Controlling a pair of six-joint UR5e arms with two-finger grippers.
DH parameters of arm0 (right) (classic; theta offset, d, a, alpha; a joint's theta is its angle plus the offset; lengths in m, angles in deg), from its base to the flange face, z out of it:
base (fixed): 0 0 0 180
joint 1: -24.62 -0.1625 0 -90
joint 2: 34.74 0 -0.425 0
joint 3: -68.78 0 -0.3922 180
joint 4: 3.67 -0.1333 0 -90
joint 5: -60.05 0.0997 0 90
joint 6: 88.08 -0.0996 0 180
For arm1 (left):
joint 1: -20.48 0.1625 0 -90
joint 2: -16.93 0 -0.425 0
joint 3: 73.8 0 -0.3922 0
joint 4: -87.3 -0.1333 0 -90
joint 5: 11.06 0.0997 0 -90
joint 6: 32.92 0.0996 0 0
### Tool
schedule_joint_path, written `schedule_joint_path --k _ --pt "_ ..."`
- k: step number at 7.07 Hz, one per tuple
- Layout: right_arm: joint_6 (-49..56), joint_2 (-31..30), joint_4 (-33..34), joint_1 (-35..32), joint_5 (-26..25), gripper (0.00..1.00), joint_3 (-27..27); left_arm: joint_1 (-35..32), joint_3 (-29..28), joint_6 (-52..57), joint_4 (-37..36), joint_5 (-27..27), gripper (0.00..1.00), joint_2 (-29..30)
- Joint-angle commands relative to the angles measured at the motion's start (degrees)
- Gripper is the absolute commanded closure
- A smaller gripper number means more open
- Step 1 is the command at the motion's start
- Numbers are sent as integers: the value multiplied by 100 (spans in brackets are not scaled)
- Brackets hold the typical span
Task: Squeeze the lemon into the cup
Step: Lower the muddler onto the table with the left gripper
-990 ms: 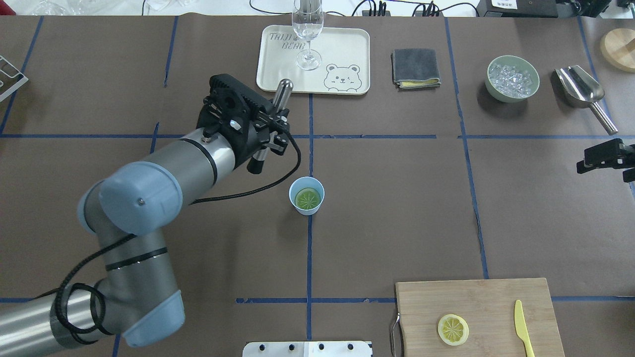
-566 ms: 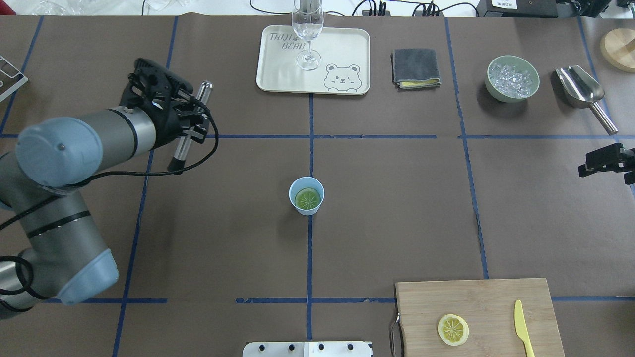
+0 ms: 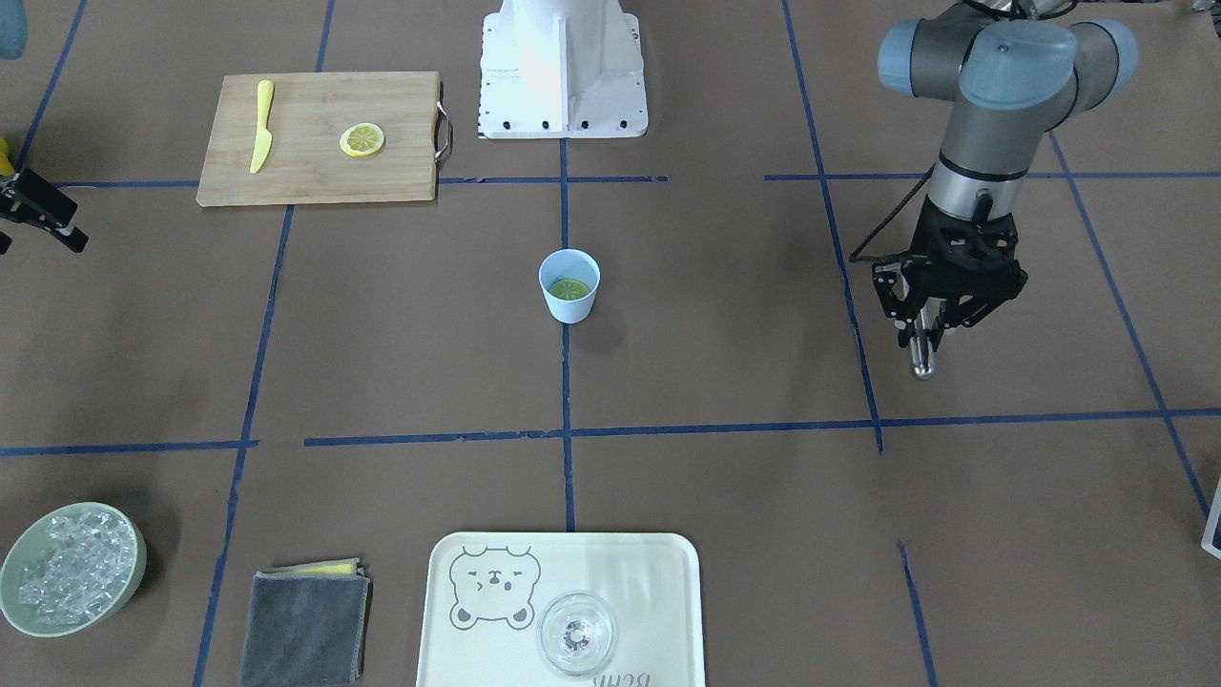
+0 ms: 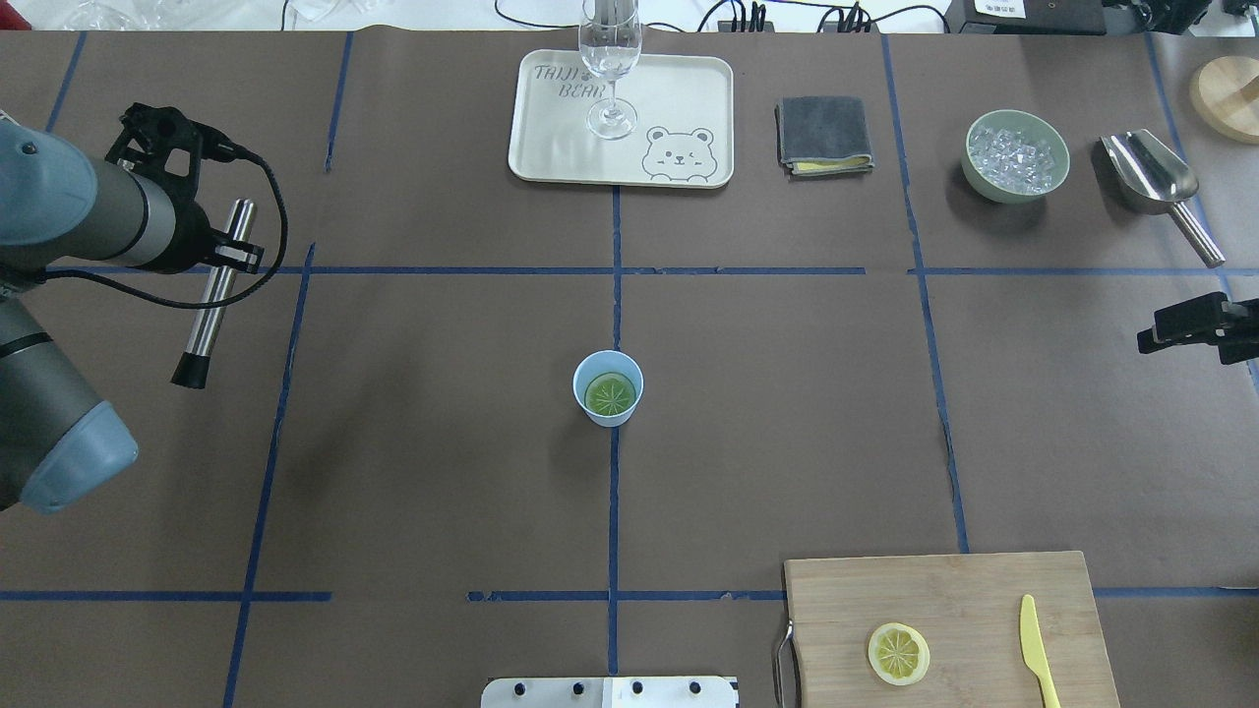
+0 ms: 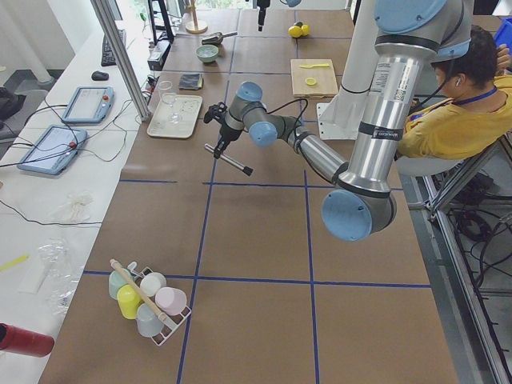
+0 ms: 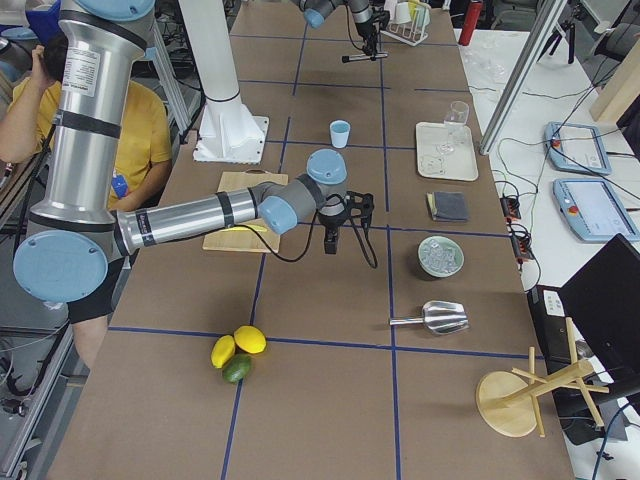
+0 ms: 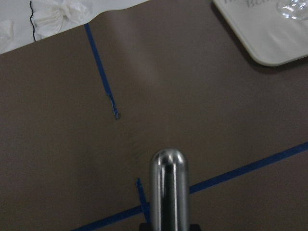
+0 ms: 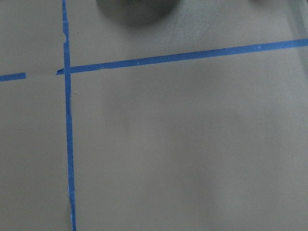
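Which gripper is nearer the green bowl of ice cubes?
Right. The right gripper is near the bowl, on its robot-ward side; the left gripper, clamping a metal rod, is far away on the robot's left side.

A greenish-yellow lemon slice point(image 4: 610, 394) lies flat inside the upright light blue cup point(image 4: 606, 419), mid-table

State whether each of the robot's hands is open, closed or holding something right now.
Left hand: closed on a metal rod.
Right hand: open, holding nothing.
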Motion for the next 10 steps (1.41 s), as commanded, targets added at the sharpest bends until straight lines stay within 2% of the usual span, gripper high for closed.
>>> schedule_joint_path --k 1,2,4,7,10 --pt "-1 -11 -42 -3 56 0 14 -402 -373 156 -340 -1009 100 -367" --pt "-1 -11 -42 5 48 0 14 -439 -802 558 -332 -1164 100 -359" --pt "-9 -19 -42 -3 56 0 32 -484 -1384 414 -279 -1315 100 -289" --pt "-36 -72 -129 -3 65 0 40 -466 -1448 -69 -323 -1315 100 -280" --pt "-36 -81 -138 -3 74 0 58 -448 -1571 -36 -261 -1306 100 -280"
